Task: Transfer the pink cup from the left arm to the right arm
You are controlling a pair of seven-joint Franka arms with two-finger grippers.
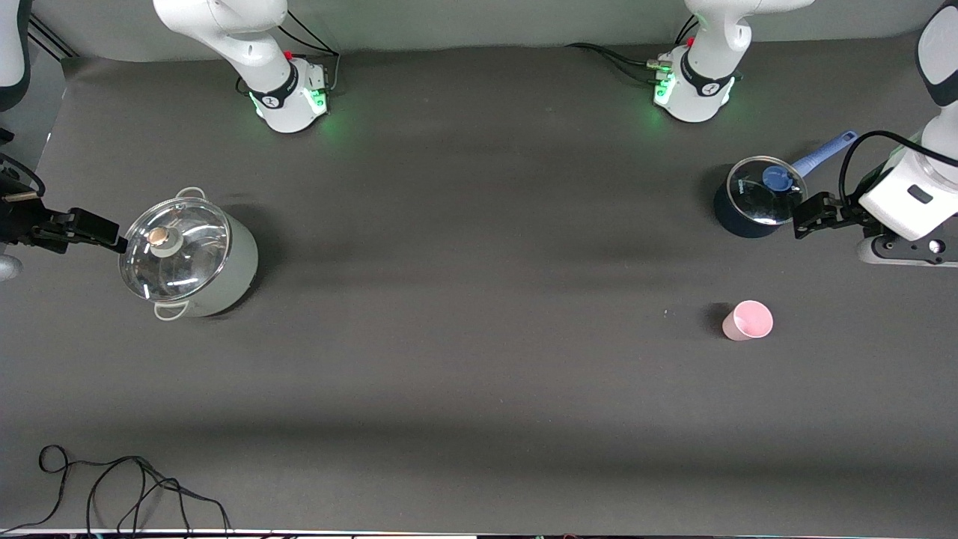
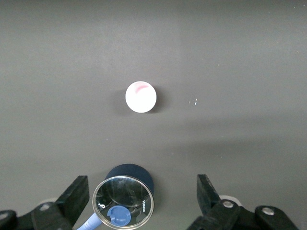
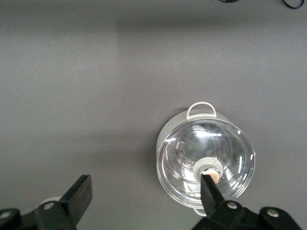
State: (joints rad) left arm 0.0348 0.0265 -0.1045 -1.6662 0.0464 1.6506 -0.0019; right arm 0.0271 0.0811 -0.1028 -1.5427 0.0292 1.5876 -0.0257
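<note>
The pink cup (image 1: pixel 747 320) (image 2: pixel 140 97) stands upright on the dark table, mouth up, toward the left arm's end and nearer to the front camera than the saucepan. My left gripper (image 1: pixel 810 215) (image 2: pixel 142 188) hangs open in the air over the saucepan, holding nothing, well apart from the cup. My right gripper (image 1: pixel 97 230) (image 3: pixel 145 187) is open and empty too, up beside the white pot at the right arm's end of the table. The cup does not show in the right wrist view.
A dark saucepan (image 1: pixel 756 201) (image 2: pixel 125 201) with glass lid and blue handle (image 1: pixel 823 153) sits under the left gripper. A white pot (image 1: pixel 191 254) (image 3: pixel 205 160) with glass lid sits at the right arm's end. A black cable (image 1: pixel 127 486) lies near the front edge.
</note>
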